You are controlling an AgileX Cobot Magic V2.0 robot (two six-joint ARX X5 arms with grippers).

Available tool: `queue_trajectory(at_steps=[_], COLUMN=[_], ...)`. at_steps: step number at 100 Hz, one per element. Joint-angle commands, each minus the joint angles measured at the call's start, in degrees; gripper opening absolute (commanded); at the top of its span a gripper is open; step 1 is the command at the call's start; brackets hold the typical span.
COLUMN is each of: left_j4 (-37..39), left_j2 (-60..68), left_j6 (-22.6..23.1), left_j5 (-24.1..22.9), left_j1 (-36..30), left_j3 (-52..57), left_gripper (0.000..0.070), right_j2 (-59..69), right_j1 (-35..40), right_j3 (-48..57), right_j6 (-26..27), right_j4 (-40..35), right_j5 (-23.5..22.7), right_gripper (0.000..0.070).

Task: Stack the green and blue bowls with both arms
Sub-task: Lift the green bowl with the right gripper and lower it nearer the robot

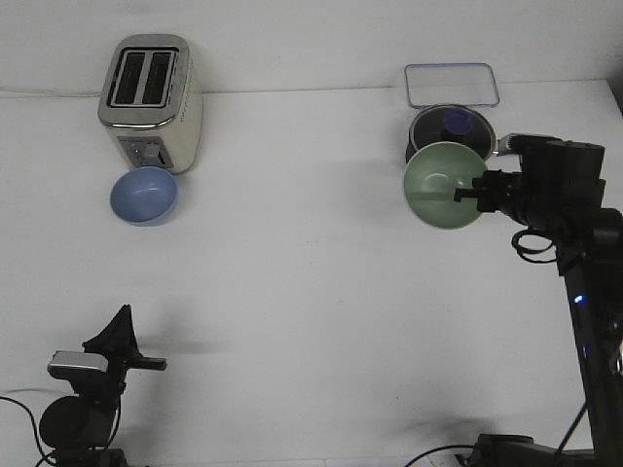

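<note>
The pale green bowl (440,187) is lifted off the table at the right and tilted, with its inside facing the camera. My right gripper (470,193) is shut on its right rim, with one finger reaching into the bowl. The light blue bowl (144,195) sits upright on the white table at the left, just in front of the toaster. My left gripper (131,345) is low at the near left, far from both bowls and holding nothing. Its jaws are shut.
A silver toaster (151,102) stands at the back left, touching or nearly touching the blue bowl. A dark saucepan with a blue knob (453,126) sits right behind the green bowl. A clear rectangular tray (451,85) lies behind the saucepan.
</note>
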Motion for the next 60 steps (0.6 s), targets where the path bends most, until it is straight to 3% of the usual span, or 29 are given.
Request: queue_trajectory(at_steps=[1, 13, 28, 60], left_j4=[0.57, 0.57, 0.57, 0.57], left_j2=[-0.07, -0.07, -0.07, -0.07], left_j6=[-0.04, -0.04, -0.04, -0.04], left_j5=[0.15, 0.15, 0.15, 0.15], left_j1=[0.11, 0.11, 0.11, 0.11], left_j3=[-1.11, -1.11, -1.11, -1.11], left_gripper=[0.0015, 0.0015, 0.0015, 0.0015], right_j2=[-1.20, -4.76, -6.29, -2.84], right_j1=[2.58, 10.47, 22.05, 38.18], right_j3=[-0.70, -5.09, -13.03, -27.36], right_j6=[1.09, 2.38, 5.33, 11.98], right_j4=[-1.55, -2.69, -0.59, 11.65], right_j5=[-0.35, -0.20, 3.30, 4.83], right_gripper=[0.0000, 0.0000, 0.0000, 0.0000])
